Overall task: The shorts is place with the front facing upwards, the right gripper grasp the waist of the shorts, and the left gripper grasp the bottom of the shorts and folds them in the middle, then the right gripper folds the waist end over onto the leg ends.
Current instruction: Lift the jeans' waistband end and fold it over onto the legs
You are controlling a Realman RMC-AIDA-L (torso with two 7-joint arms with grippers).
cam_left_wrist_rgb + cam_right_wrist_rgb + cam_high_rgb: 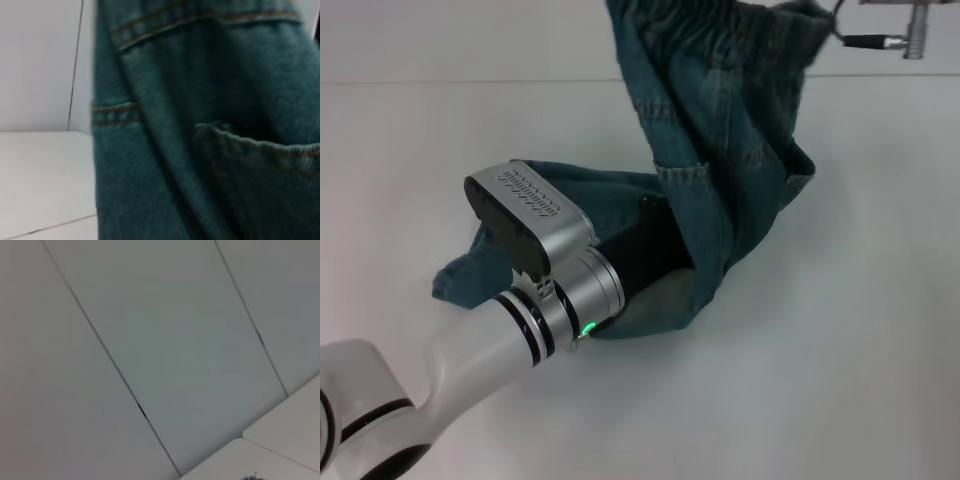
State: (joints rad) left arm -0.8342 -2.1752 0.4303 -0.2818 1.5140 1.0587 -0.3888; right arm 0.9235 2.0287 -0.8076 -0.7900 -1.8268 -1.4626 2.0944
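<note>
While my left gripper [655,250] sits at the centre of the head view, its black body is buried in denim, so I cannot tell how its jaws stand or what they pinch. Its silver ringed wrist with the small green light runs down toward the lower left of the frame, and the grey camera housing on top covers part of the cloth behind it.

I see the shorts [720,160] half raised: the waist [720,30], puckered and gathered, hangs at the top centre and runs out of frame, while the lower part lies crumpled on the white table [840,380] around my left gripper, one corner of cloth spreading to the left. My left wrist view is filled by denim with orange-tan seams and a pocket edge.

My right gripper itself does not show; only a bit of metal fitting and a cable [868,42] appear at the upper right. I can read no writing or label.
</note>
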